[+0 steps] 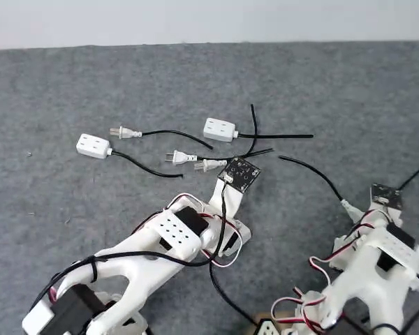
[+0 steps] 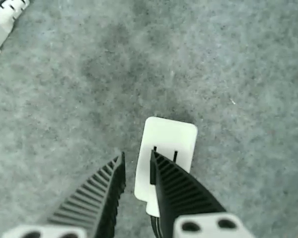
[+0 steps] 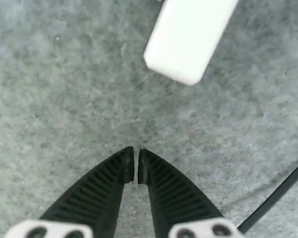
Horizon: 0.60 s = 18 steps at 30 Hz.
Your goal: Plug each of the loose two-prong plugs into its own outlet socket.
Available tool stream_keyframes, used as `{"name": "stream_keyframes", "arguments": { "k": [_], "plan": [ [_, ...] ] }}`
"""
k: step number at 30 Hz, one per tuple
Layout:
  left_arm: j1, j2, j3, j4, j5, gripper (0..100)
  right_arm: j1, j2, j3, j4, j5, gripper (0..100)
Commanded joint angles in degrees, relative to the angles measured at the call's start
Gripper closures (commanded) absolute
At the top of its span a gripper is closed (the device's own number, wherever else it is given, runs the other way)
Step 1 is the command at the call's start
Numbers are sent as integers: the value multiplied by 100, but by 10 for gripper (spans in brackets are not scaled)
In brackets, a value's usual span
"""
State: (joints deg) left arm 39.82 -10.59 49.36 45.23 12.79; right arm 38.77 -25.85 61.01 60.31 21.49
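While its fingers stand slightly apart with nothing between them, the left pincer (image 2: 137, 155) hangs low over the grey bench (image 2: 228, 59), an outlet socket (image 2: 169, 136) lying just beside one finger. The right pincer (image 3: 136, 152) is clenched, empty, near a white block (image 3: 191, 37). Farther out on the bench, three loose plugs (image 1: 180, 158) lie unplugged between two sockets (image 1: 219, 129).

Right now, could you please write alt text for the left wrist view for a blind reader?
The left gripper, black ribbed fingers slightly apart, hangs over grey carpet, one finger overlapping a white socket block that shows two slots. Another white fitting is cut off at a far corner.
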Motion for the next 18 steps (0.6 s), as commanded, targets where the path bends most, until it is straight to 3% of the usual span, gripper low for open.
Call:
{"name": "stream_keyframes", "arguments": {
  "k": [1,9,13,18],
  "plan": [
    [70,0,-207,62,44,920,-66,-163,-26,-92,35,990],
    [105,-703,-840,1116,-141,920,-75,-154,0,-171,35,990],
    [668,-1600,-259,1090,-659,919,-75,-154,9,-171,26,990],
    [1363,-1881,365,932,-686,857,-75,-154,9,-171,26,990]
  ]
}}
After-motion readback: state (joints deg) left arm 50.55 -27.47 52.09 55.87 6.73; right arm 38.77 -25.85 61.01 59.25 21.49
